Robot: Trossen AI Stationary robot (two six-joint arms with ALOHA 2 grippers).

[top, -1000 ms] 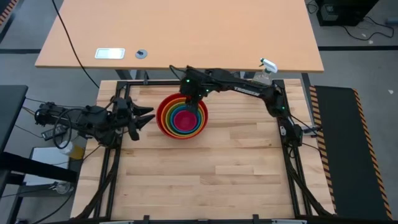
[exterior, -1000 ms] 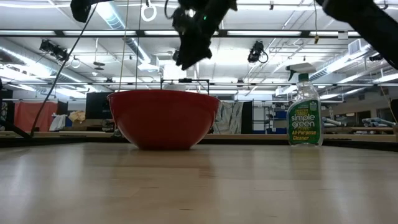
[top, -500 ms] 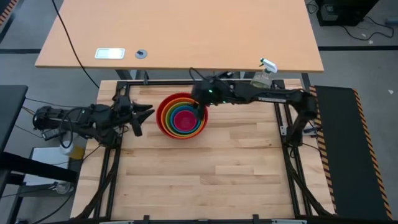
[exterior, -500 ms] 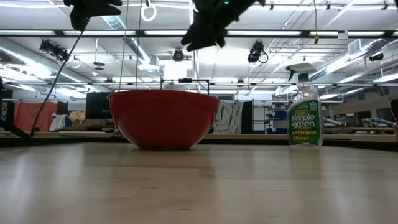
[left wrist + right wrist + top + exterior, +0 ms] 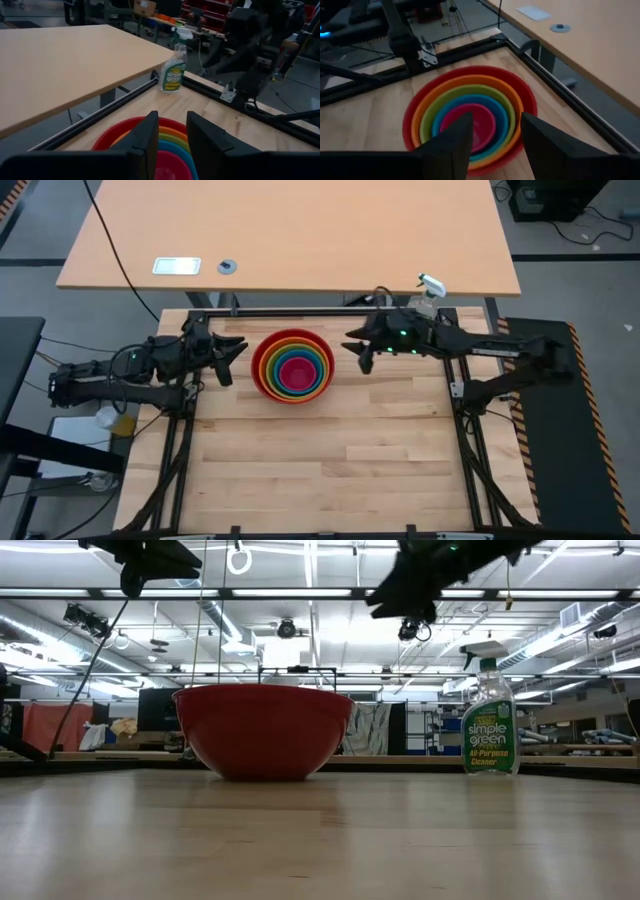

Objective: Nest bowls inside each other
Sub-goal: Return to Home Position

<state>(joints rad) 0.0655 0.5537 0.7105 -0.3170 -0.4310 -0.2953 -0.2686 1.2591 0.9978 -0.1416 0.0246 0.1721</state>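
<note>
Likely a robotics lab or workshop; strip-lit open ceiling [image 5: 560, 620], black-framed workbench [image 5: 330, 460]

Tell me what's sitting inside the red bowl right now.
Nested inside the red bowl are the orange bowl, green bowl, blue bowl and pink bowl, smallest in the middle. Only the rims of the outer ones show; their bottoms are covered by the bowl inside each.

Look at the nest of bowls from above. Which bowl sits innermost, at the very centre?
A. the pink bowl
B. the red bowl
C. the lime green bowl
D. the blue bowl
A: in the high view the pink bowl fills the centre of the coloured rings, while the red bowl forms the outermost ring.
</note>
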